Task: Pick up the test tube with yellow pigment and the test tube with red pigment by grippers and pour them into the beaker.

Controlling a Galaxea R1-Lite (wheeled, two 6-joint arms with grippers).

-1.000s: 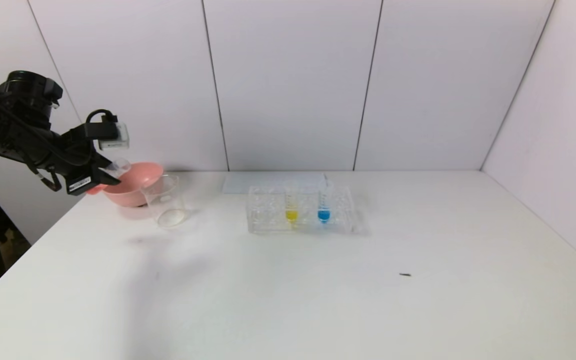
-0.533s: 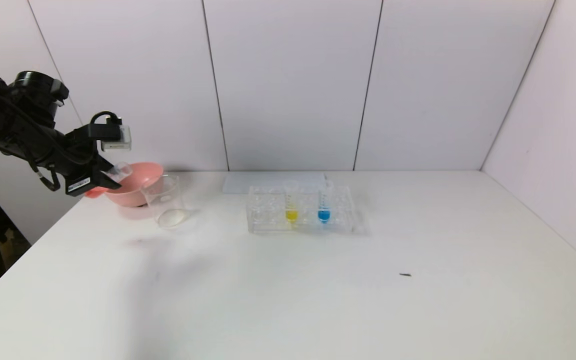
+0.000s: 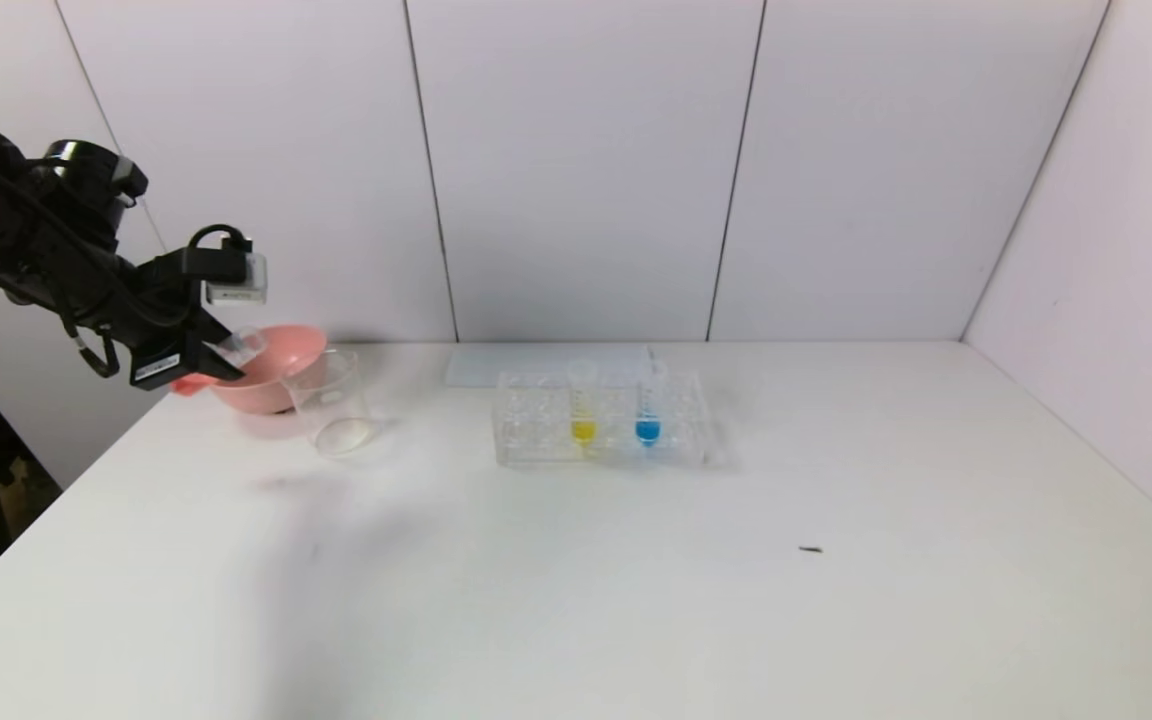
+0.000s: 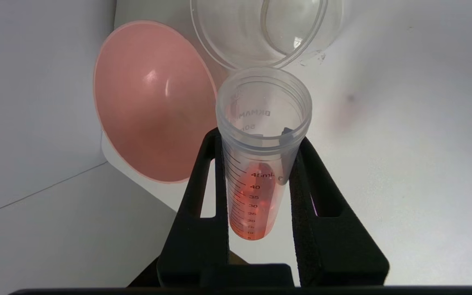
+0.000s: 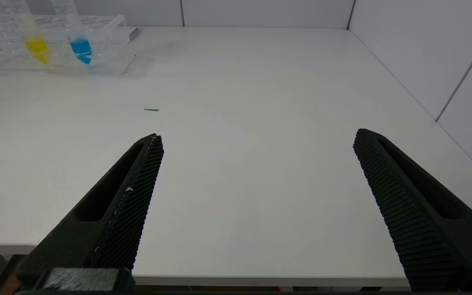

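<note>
The left pincer [image 4: 256,180] is clamped on the test tube with red pigment [image 4: 256,164], held raised at about nine o'clock of the table [image 3: 636,580] and tipped, mouth toward the beaker [image 3: 331,400] beside the pink bowl [image 3: 276,365] — a pose that looks like setting up the pour, with red liquid low in the tube. The test tube with yellow pigment [image 3: 583,405] stands upright in the clear rack [image 3: 601,420] near the centre beside a blue tube [image 3: 647,405]. The right pincer [image 5: 256,184] waits wide open and empty at five o'clock — free, probably, to take the yellow one.
</note>
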